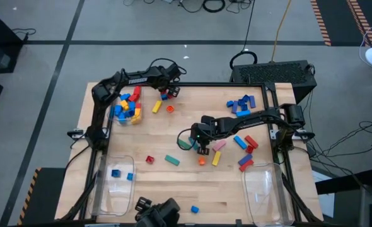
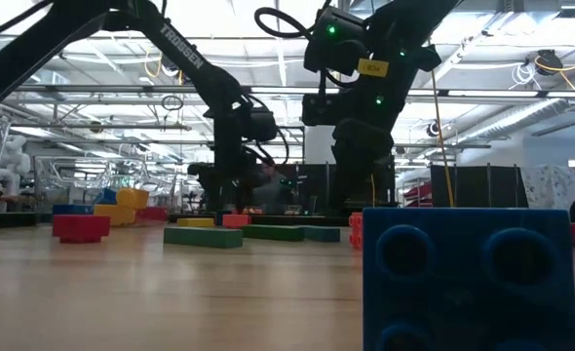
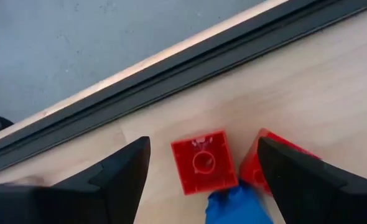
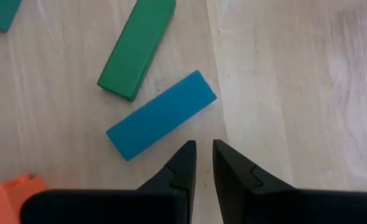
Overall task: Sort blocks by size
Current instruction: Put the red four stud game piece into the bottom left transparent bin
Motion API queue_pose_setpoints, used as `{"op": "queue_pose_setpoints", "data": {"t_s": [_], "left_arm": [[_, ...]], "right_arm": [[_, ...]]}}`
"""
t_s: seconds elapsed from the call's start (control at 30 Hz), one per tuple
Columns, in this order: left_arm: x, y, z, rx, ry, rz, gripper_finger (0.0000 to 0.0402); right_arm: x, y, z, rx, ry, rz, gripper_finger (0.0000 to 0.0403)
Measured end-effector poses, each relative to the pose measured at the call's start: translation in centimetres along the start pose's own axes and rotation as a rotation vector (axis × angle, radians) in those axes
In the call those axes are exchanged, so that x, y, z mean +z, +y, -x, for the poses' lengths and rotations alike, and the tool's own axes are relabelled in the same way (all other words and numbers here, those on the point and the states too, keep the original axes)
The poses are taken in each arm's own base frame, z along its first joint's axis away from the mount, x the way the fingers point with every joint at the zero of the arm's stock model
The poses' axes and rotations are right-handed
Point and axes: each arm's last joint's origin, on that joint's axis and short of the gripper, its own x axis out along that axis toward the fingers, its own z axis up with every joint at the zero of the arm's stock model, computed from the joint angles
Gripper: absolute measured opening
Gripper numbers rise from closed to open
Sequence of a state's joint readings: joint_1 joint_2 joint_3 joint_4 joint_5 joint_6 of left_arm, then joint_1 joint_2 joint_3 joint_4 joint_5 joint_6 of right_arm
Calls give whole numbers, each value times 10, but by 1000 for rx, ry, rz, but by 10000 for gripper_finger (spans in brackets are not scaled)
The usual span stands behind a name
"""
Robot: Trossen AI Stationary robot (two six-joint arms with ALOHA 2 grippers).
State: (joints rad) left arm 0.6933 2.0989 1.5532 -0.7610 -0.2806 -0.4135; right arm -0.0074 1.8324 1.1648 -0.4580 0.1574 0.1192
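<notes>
Overhead and wrist views of a wooden tabletop (image 1: 173, 189) with toy blocks scattered across it. The left end effector (image 3: 202, 171) is hovering at the far edge of the tabletop with its fingers (image 3: 118, 177) spread wide; between them a small red block (image 3: 202, 163) is lying flat, with a second red block (image 3: 267, 165) just beside it and a blue block (image 3: 233, 205) touching both. The right end effector (image 4: 202, 163) is sitting near the middle of the tabletop with its fingers pressed almost together and holding nothing; just beyond its tips a long blue bar (image 4: 162, 115) and a long green bar (image 4: 137, 48) are lying flat, close together. A clear bin (image 1: 126, 112) at the far left is holding mixed yellow, blue and red blocks. Two more clear bins (image 1: 113, 183) are sitting along the near edge, the left one containing two blue blocks.
</notes>
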Motion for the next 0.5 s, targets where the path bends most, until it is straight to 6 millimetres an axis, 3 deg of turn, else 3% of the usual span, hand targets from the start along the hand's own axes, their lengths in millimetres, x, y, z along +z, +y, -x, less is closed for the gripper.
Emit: {"op": "queue_pose_setpoints", "data": {"t_s": [0.5], "left_arm": [[-5,-4,-17,24,36,-13,294]], "right_arm": [[0,0,0,0,2,-9,36]]}}
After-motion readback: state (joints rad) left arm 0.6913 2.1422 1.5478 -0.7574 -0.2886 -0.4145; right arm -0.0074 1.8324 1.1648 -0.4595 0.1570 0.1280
